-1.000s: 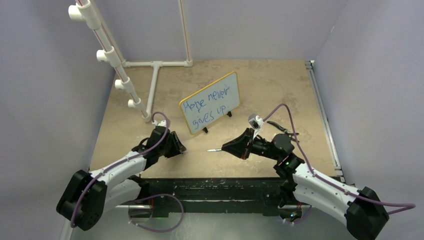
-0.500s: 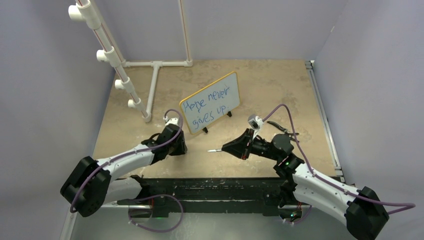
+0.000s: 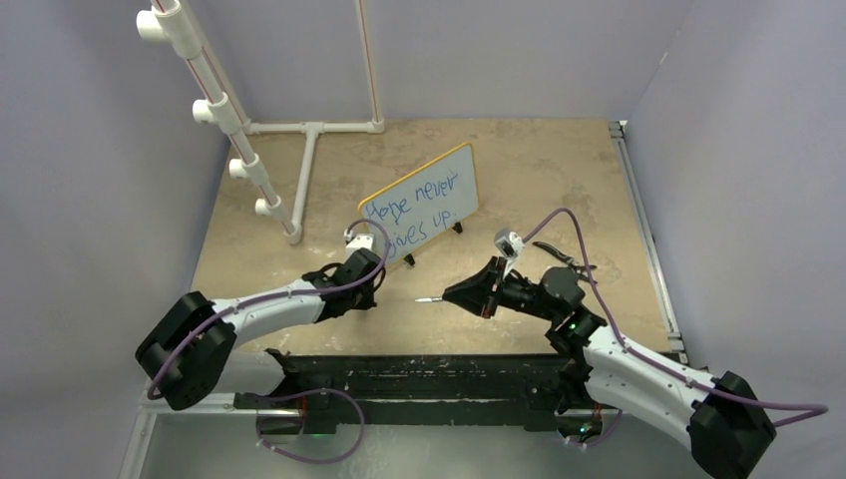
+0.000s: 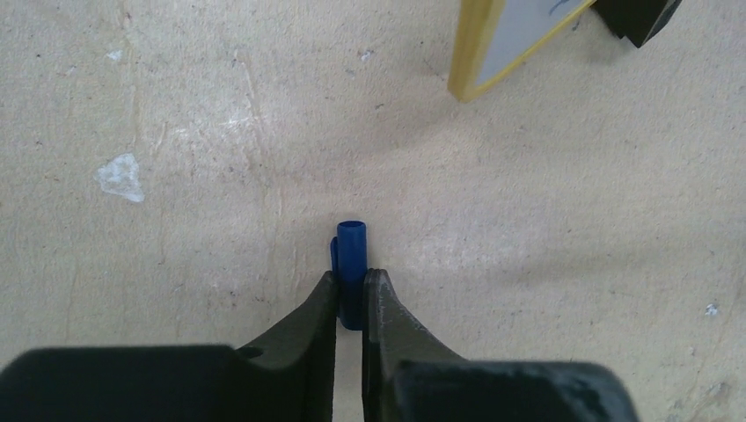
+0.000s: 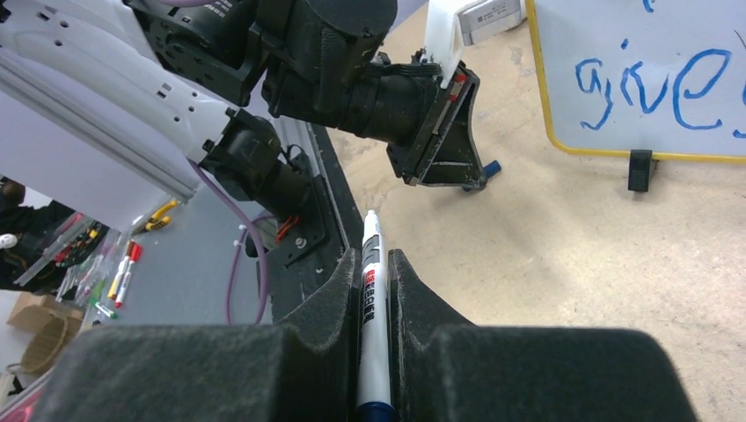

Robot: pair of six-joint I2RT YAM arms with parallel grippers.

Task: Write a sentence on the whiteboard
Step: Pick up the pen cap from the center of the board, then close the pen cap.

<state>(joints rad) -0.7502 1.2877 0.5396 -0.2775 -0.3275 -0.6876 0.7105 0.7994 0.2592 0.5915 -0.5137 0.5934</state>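
The whiteboard [image 3: 420, 204] stands on its black feet mid-table, yellow-framed, with the blue sentence [image 3: 421, 212] "Hope never gives up." in two lines. Its corner shows in the left wrist view [image 4: 506, 44], and "gives" shows in the right wrist view [image 5: 651, 83]. My left gripper [image 3: 371, 289] is shut on a small blue marker cap [image 4: 351, 264], just in front of the board's near left corner. My right gripper [image 3: 461, 293] is shut on a white marker [image 5: 373, 299], uncapped, its tip [image 3: 421, 299] pointing left toward the left gripper.
A white PVC pipe frame [image 3: 299, 175] stands at the back left, with a slanted pipe [image 3: 214, 100] rising toward the left wall. A metal rail [image 3: 643, 230] runs along the table's right edge. The black base bar [image 3: 429, 379] lies along the near edge.
My left arm has turned its gripper almost in place and closed it on the cap. The right arm has stayed still.
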